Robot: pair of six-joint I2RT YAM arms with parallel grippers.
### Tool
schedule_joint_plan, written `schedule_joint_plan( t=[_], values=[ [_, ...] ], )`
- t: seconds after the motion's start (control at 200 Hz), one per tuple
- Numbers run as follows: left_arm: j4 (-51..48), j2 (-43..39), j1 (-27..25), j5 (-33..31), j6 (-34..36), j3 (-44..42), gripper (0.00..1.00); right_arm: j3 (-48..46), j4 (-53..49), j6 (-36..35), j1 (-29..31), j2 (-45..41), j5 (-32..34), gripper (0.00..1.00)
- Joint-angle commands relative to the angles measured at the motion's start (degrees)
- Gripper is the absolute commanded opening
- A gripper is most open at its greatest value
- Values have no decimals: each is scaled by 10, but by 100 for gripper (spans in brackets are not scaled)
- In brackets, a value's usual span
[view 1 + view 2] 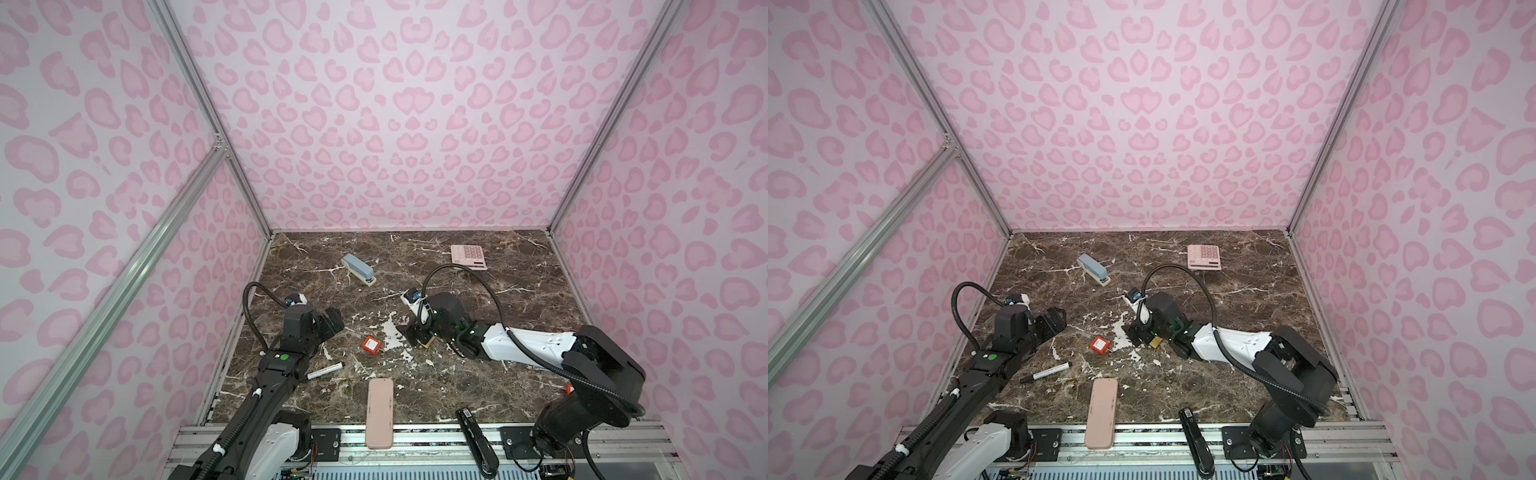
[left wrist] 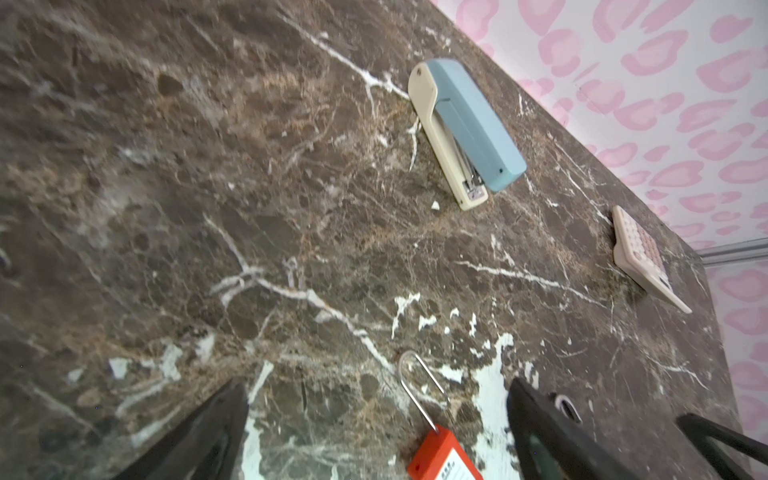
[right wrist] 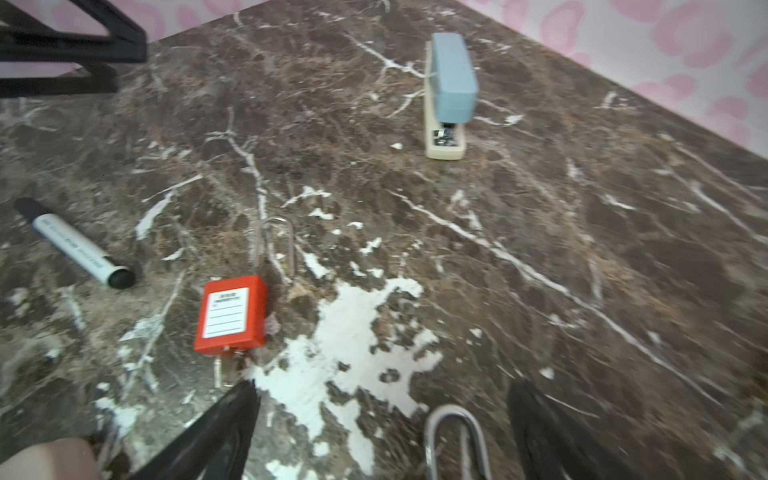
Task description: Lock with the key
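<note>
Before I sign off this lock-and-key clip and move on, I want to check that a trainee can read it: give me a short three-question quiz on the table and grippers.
1. True or false: the left gripper and the right gripper both stand open.
2. Which lies nearest the back wall? A marker, B pink calculator, C black stapler.
3. In the right wrist view, what lies between the right gripper's fingers?
Key: 1 true; 2 B; 3 a silver padlock shackle.
</note>
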Motion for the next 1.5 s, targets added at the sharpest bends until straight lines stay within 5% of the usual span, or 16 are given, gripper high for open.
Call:
schedule_joint_plan(
  t=[0.0, 0.62, 1.495],
  values=[
    [-13, -12, -4, 57, -47, -17, 97, 47, -45, -2, 21, 43, -43, 93],
    [-17, -26, -5, 92, -74, -52, 95, 236, -242, -17, 77, 203, -32, 85],
    [-24, -32, -11, 119, -96, -46, 91, 287, -274, -15, 78, 252, -63, 44]
  ],
)
